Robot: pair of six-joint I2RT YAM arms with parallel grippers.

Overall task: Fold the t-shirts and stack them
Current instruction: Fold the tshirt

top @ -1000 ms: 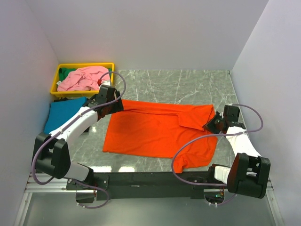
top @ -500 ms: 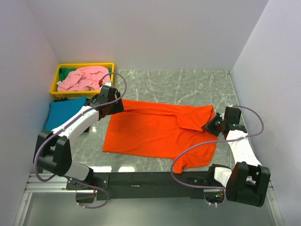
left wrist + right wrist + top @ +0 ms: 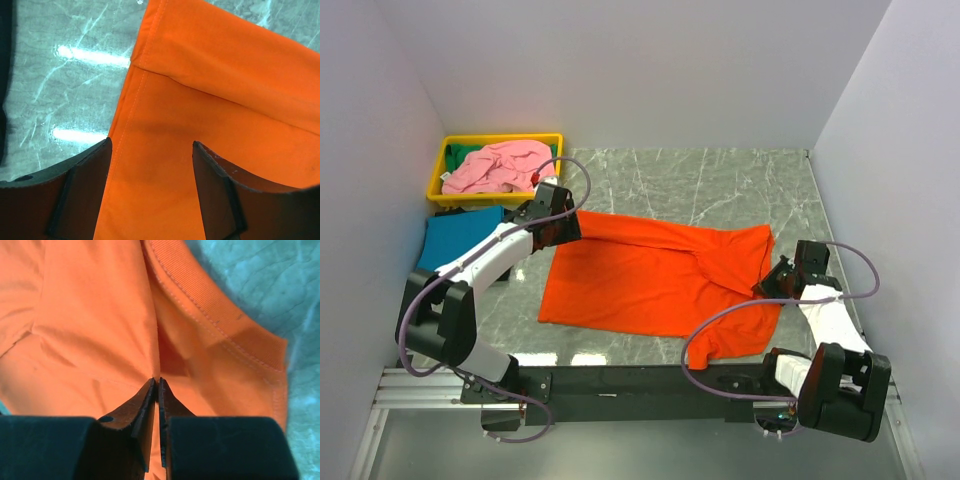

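The bright orange t-shirt lies spread on the marble table, its right part folded and bunched. My left gripper is open over the shirt's far left corner; in the left wrist view its jaws stand wide apart above the hem and seam of the orange cloth. My right gripper is shut on a pinch of orange cloth beside the ribbed collar, with its tips closed together. The teal t-shirt lies at the left. The pink t-shirt is crumpled in the tray.
The yellow tray stands at the far left corner and also holds a green cloth. White walls close in the left, back and right. The arms' black base rail runs along the near edge.
My right gripper has moved nearer, pulling the pinched orange cloth with it, so the shirt's right fold has shifted. My left gripper has stayed almost in place at the far left corner.
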